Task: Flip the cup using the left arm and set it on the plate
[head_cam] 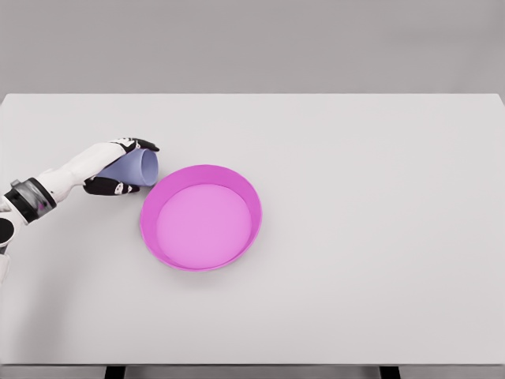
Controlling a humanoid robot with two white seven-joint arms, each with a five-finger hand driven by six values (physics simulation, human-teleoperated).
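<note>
Cup (140, 168), lavender, at left of the frame: you see it lying on its side, wide mouth facing the pink plate (158, 207) just beside it. Not yet upright, not yet on the plate. Left robot hand (118, 167): fingers curled around the cup, gripping it above the white table (379, 197).

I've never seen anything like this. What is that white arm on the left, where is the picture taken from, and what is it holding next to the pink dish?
This is a simulator's render, seen from a camera on a humanoid robot's head, looking down at a white table. The white arm is its left one, ending in a five-finger left hand. That hand is closed around a pale blue cup lying on its side, just left of the pink plate, which holds nothing. The right arm is out of view.
</note>
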